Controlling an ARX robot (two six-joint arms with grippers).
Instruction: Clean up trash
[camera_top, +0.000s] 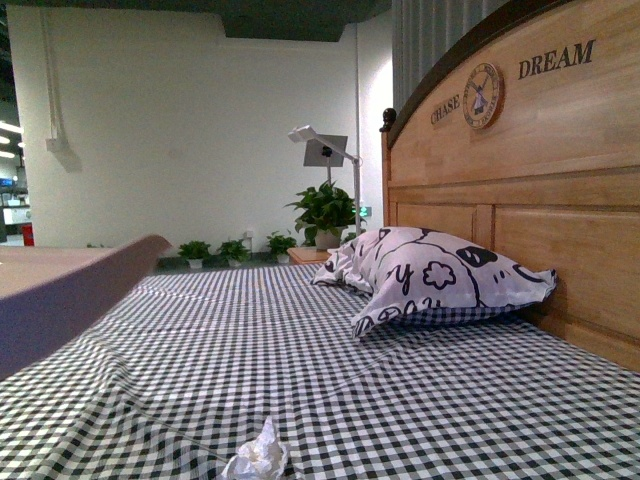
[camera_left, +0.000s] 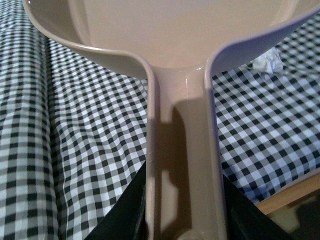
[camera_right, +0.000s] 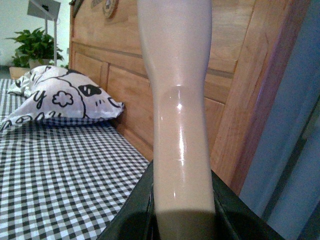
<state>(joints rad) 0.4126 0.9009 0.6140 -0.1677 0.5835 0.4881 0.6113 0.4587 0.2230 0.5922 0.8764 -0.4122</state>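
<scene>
Presently the trash, a white wad on the checked bed, is seen unswept near the dustpan clasped by the left tool, a beige handle is gripped by the right tool, and the pan's lip is judged to need setting beside the wad.

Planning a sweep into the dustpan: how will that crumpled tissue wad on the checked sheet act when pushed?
The tissue wad looks airy and loosely crumpled, so probably light; it may skid or tumble. It likely squashes rather than resists. The wrinkled sheet could snag it.
</scene>
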